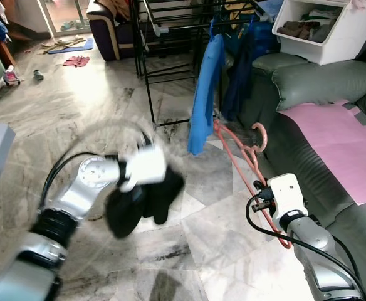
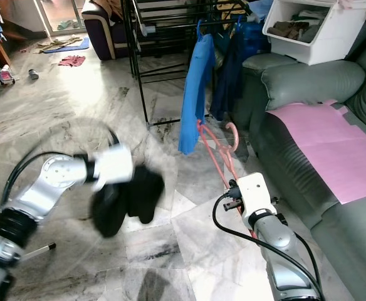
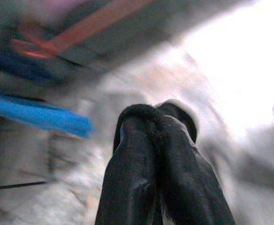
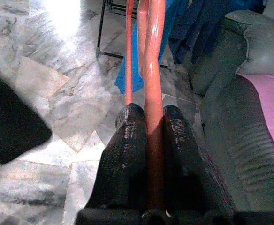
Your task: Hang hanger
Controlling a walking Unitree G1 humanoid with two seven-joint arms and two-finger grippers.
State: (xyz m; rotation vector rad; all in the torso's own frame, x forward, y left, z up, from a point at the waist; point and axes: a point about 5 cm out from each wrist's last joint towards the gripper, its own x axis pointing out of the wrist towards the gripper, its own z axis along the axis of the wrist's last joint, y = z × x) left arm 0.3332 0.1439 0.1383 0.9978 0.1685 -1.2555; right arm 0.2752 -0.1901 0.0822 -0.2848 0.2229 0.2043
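Observation:
My right gripper (image 4: 148, 117) is shut on a salmon-red plastic hanger (image 1: 242, 153), whose bar runs between the two black fingers (image 4: 127, 154). The hanger slants up from the gripper over the marble floor. Its hook (image 1: 259, 134) points up near the hem of a blue garment (image 1: 205, 94) hanging on the black drying rack (image 1: 170, 37). My left gripper (image 3: 156, 117) is smeared by motion in the middle of the floor, left of the hanger. Its black fingers (image 1: 139, 200) are pressed together on a black cloth.
A dark navy garment (image 1: 239, 69) hangs beside the blue one. A green sofa (image 1: 321, 81) with a pink sheet (image 1: 339, 144) lines the right side, and a white bin (image 1: 327, 31) rests on its back. A dark armchair (image 1: 111, 28), red cloth (image 1: 76, 61) and toy (image 1: 10, 77) lie farther back.

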